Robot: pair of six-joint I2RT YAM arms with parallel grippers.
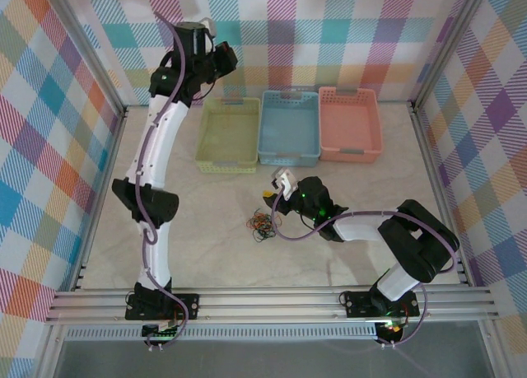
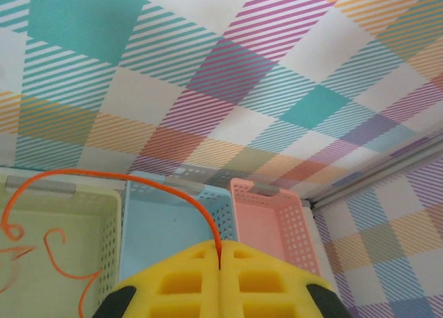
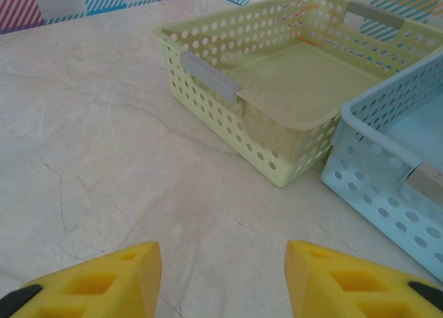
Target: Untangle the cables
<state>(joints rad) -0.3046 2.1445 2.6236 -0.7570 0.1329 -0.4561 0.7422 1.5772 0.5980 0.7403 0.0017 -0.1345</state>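
Small tangle of cables (image 1: 263,224) on the pale table (image 1: 206,238), just below centre of the overhead frame, close beside the right gripper (image 3: 223,266). One red-orange cable (image 2: 138,177) arcing across the lower left of the left wrist frame, pinched between the closed fingers (image 2: 180,283) of the left gripper (image 2: 218,257). Right fingers (image 3: 118,276) spread apart, nothing between. Green basket (image 1: 229,133), blue basket (image 1: 290,128) and pink basket (image 1: 351,123) in a row above centre.
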